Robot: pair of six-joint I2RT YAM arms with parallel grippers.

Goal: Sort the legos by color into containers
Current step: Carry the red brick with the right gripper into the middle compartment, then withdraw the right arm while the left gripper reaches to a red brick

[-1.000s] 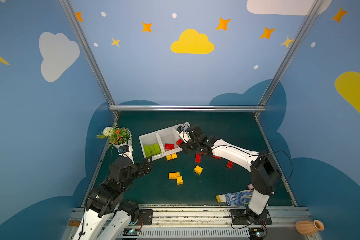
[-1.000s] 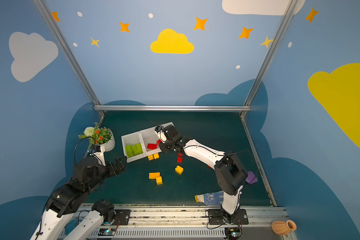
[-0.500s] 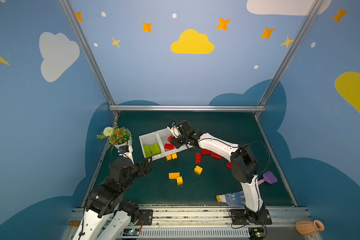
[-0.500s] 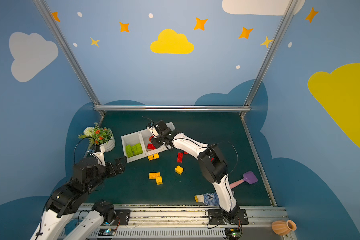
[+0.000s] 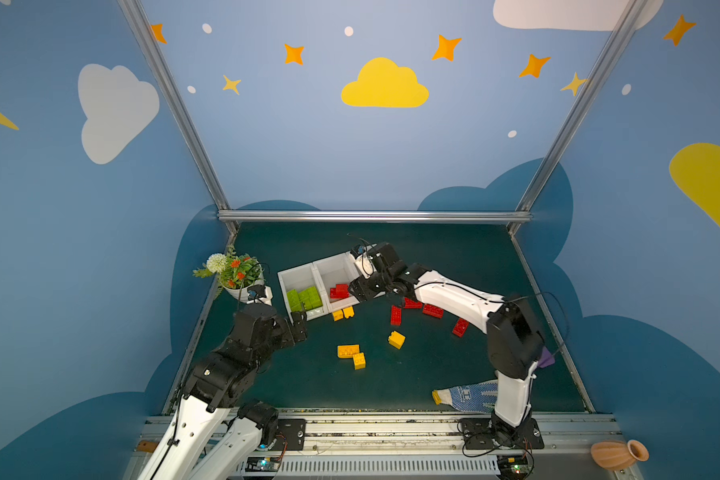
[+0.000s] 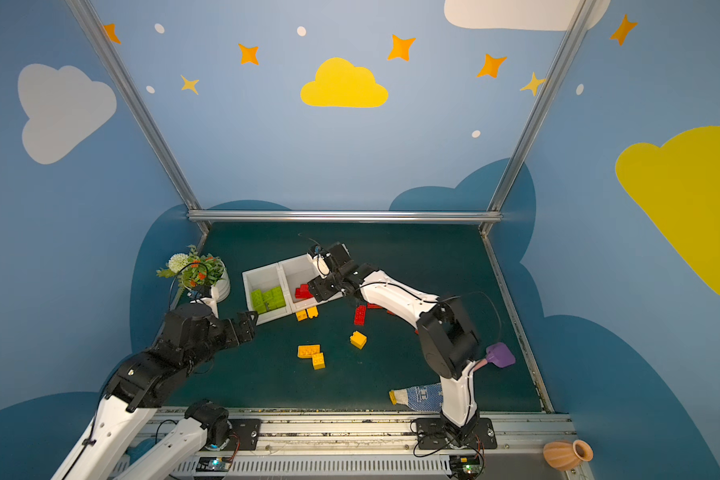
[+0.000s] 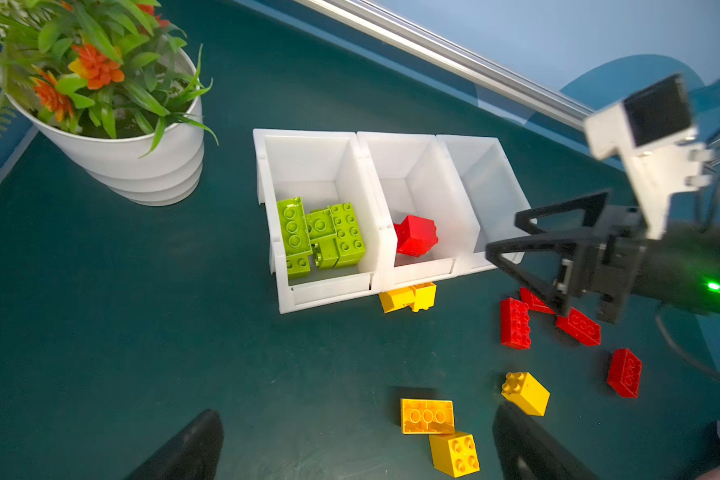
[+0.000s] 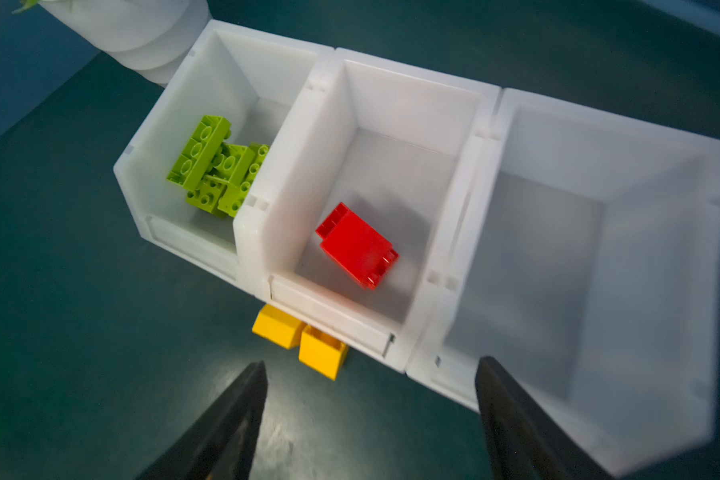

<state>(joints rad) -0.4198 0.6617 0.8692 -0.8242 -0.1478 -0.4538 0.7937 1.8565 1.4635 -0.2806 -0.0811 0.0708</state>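
Three joined white containers (image 5: 325, 266) stand at the back left. The left one holds several lime green legos (image 7: 321, 237), the middle one two red legos (image 8: 356, 245), and the right one (image 8: 599, 124) is empty. My right gripper (image 8: 371, 365) hangs open and empty just in front of the middle and right containers (image 5: 355, 291). Two yellow legos (image 7: 410, 297) touch the middle container's front wall. Red legos (image 7: 515, 324) and yellow legos (image 7: 427, 415) lie loose on the mat. My left gripper (image 7: 356, 415) is open and empty, near the left container's front corner (image 5: 300, 326).
A white flower pot (image 5: 235, 274) with a plant stands left of the containers. A blue-dotted glove (image 5: 466, 392) lies by the right arm's base, and a purple object (image 6: 500, 355) sits behind that arm. A metal rail (image 5: 375, 216) borders the mat's far edge.
My right gripper carried a red lego left over the containers, opened, and the red lego now lies in the middle container. The left arm has moved a little.
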